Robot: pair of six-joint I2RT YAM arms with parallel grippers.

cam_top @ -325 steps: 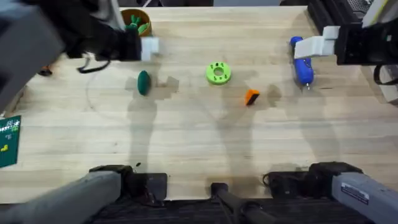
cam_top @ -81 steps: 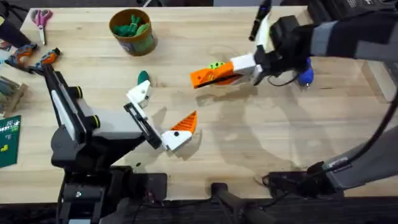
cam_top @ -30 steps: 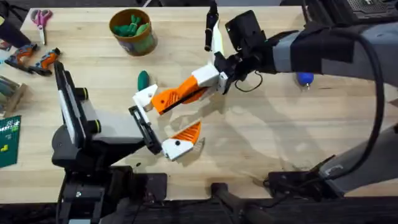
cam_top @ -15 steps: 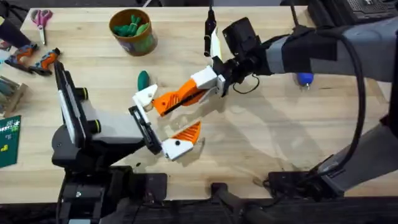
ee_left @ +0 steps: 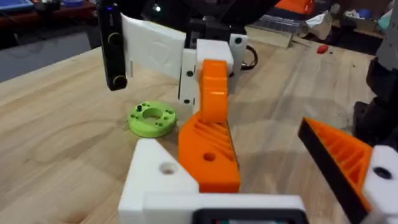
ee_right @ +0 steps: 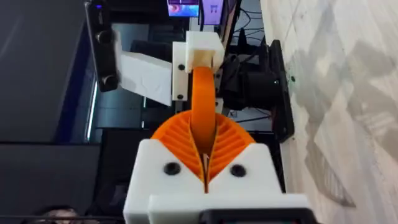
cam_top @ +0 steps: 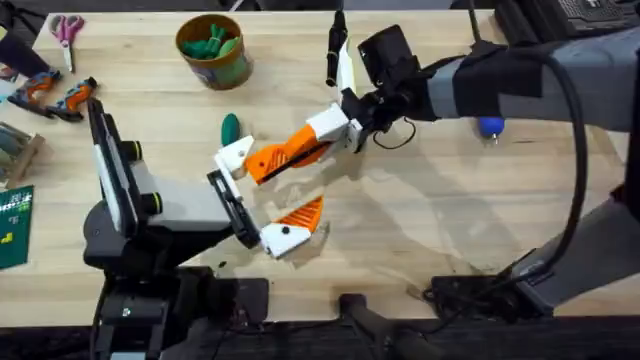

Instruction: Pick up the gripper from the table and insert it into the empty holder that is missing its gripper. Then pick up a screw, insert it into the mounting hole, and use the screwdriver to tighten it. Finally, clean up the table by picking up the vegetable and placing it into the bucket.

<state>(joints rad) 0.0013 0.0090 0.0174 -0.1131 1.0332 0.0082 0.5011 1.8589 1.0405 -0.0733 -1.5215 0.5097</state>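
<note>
— Where is the gripper [cam_top: 283, 155] sitting?
— I'm pinching it in my right claw [cam_top: 322, 141], its base touching the empty holder [cam_top: 232, 155] so it can slot in.
— And your left claw [cam_top: 255, 195]?
— It's spread wide, offering the holder.

A pale wooden tabletop [cam_top: 420, 250] with visible plank seams and grain carries soft, blurred shadows across its middle. Beyond its far edge in the left wrist view stands a grey surface [ee_left: 43, 50] with dark clutter behind it. The right wrist view looks toward a dim room where lit monitor screens [ee_right: 199, 9] glow blue and pink above dark equipment.
</note>
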